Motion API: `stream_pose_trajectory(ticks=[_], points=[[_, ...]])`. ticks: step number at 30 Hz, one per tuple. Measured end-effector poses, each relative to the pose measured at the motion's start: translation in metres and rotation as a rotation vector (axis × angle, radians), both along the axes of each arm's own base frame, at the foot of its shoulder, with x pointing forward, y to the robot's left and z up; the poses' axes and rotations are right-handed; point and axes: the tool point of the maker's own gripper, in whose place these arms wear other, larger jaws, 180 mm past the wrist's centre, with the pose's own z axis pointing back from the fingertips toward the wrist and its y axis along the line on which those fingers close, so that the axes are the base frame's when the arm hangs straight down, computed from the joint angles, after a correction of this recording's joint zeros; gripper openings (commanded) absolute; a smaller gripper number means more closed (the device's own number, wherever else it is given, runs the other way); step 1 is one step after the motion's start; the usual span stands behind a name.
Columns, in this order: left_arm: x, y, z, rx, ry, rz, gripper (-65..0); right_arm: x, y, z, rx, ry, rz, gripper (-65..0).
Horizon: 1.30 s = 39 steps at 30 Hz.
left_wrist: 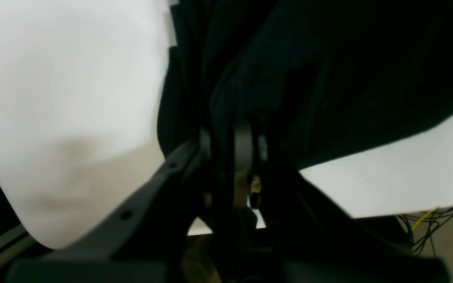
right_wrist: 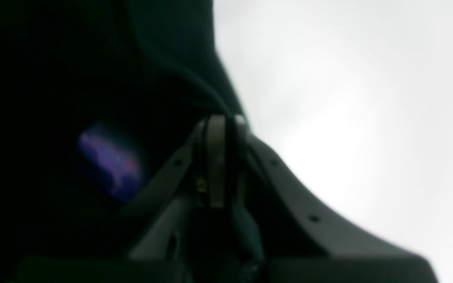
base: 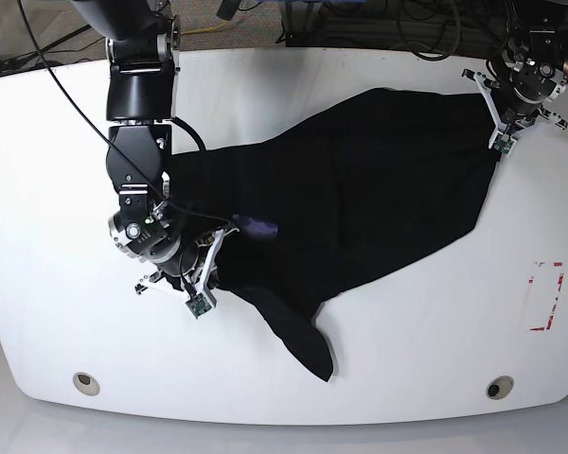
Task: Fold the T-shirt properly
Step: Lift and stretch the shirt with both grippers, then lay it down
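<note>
Looking through the left wrist view first: my left hand (left_wrist: pixel 246 157) is closed on a bunched fold of the T-shirt (left_wrist: pixel 328 78), black cloth pinched between the fingers and draping away above them. White counter (left_wrist: pixel 65 98) shows on both sides. I judge this pinch is there to anchor one end of the garment so it can be stretched.

Right wrist view, blurred: my right hand (right_wrist: pixel 222 129) has its fingers pressed together at the shirt's edge, with dark cloth running into them. A purple smear of print (right_wrist: pixel 110 163) lies just beside them. Shirt fills the left, counter (right_wrist: pixel 348 98) the right. The grip looks like a thin-edge pinch, though focus is too poor to be sure how much cloth is caught.

Base view: T-shirt (base: pixel 360 199) lies crumpled diagonally across the counter (base: pixel 66 151), one tail trailing toward the near edge. Left hand (base: pixel 504 132) holds the far end, right hand (base: pixel 201 276) the near one by the print (base: pixel 257 226). Holding opposite ends should let me pull it flat before folding; no fold made yet.
</note>
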Motion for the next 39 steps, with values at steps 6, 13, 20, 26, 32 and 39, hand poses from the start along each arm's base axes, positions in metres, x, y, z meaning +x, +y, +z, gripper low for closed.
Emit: stream_pose_trajectory(ticks=[6,13,20,26,32,39], points=[[0.017,0.001,0.009,0.002,-0.044,0.001,-61.7,0.022,-0.015,0.034,-0.035,-0.077,-0.006,-65.0],[0.037,0.000,0.020,0.003,-0.096,0.001,-61.8,0.046,-0.032,0.073,-0.075,-0.153,-0.024,-65.0],[0.049,0.000,0.030,0.004,-0.136,-0.004,-61.9,0.067,-0.048,0.118,-0.109,-0.243,-0.042,-65.0],[0.090,-0.002,0.066,0.009,-0.268,-0.012,-61.9,0.086,-0.053,0.170,-0.120,-0.345,-0.050,-65.0],[0.132,0.021,0.120,0.092,-0.347,0.040,-61.9,0.099,-0.069,0.226,-0.151,-0.440,-0.075,-65.0],[0.163,0.041,0.182,0.166,-0.468,0.064,-61.9,0.105,-0.086,0.288,-0.186,-0.524,-0.113,-65.0]])
